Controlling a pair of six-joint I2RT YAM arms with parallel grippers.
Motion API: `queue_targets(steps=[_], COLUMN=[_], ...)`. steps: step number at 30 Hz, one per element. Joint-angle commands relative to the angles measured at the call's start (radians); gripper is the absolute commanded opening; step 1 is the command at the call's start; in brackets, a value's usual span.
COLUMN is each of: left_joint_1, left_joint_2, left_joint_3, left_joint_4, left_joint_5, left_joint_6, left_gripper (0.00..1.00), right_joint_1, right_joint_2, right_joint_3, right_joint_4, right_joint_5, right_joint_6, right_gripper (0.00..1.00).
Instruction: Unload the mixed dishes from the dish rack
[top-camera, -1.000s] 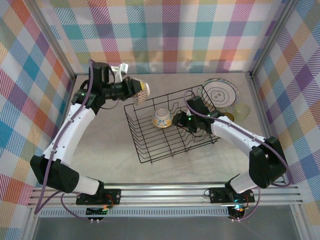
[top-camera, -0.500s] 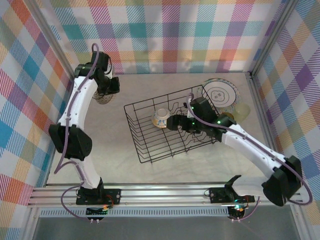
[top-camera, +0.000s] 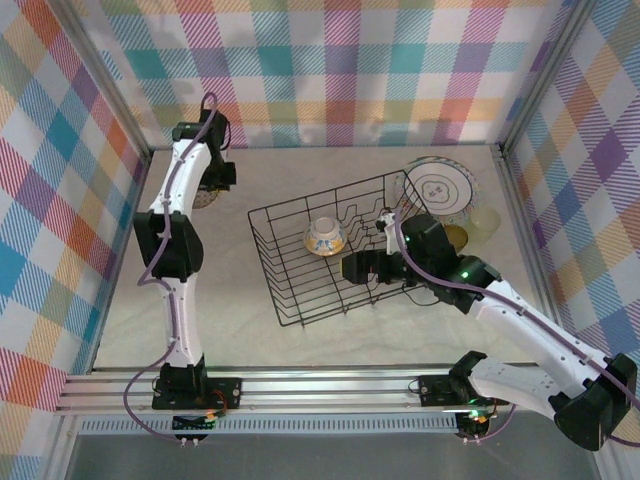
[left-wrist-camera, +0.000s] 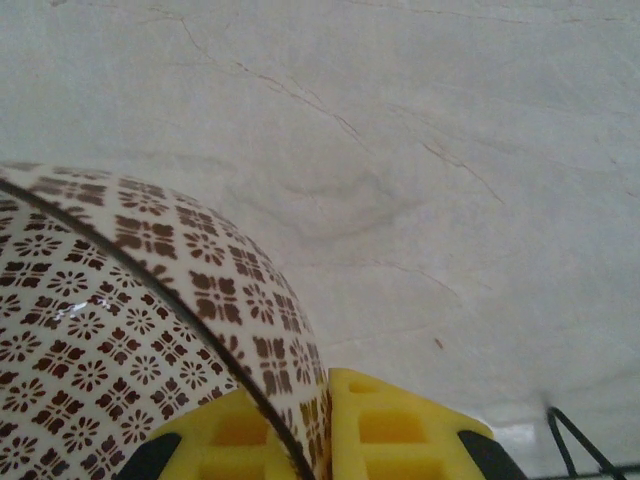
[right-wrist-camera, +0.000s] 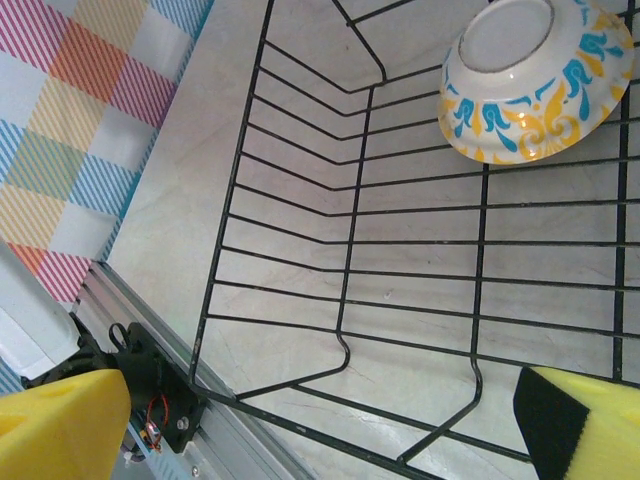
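Note:
The black wire dish rack (top-camera: 266, 268) stands mid-table. One small bowl (top-camera: 325, 236) with a blue and yellow pattern lies in it, bottom up in the right wrist view (right-wrist-camera: 535, 85). My right gripper (top-camera: 348, 268) hangs open over the rack's floor, right of that bowl, its yellow pads wide apart (right-wrist-camera: 320, 430) with nothing between them. My left gripper (top-camera: 213, 180) is at the far left back of the table, shut on the rim of a cream bowl with brown flower print (left-wrist-camera: 120, 330), which hangs just above the table. Most of this bowl (top-camera: 204, 197) is hidden by the arm from above.
A cream plate with a dark line pattern (top-camera: 440, 187) lies behind the rack at the right. A pale-green cup (top-camera: 486, 220) and an amber cup (top-camera: 457, 235) stand beside it. Checked walls close in on three sides. The rack's wires (right-wrist-camera: 347, 270) lie below my right gripper.
My left arm swung the brown-print bowl from beside the rack to the far left back corner. My right gripper opened wide and drew back toward the rack's near side.

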Motion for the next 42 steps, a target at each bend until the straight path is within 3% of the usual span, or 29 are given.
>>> queue_targets(steps=[1,25,36,42], left_joint_1=[0.006,0.003,0.000,-0.002], left_joint_2=[0.047,0.215,0.210,0.127], left_joint_3=[0.082,0.108,0.106,0.080], left_joint_4=[-0.041,-0.033,-0.028,0.003], left_joint_5=[-0.068,-0.118,-0.091,-0.045], left_joint_6=[0.031,0.047,0.043,0.016], left_gripper=[0.00,0.01,0.38,0.69], right_joint_1=[0.009,0.011,0.011,0.010], right_joint_2=[-0.020,-0.022,-0.009,0.013], right_joint_3=[-0.020,-0.048,-0.054,-0.042], right_joint_4=[0.029,0.020,0.024,0.006], right_joint_5=[-0.007,0.047,0.058,0.104], right_joint_6=[-0.010,0.024,0.045,0.060], right_gripper=[0.99,0.99,0.99,0.99])
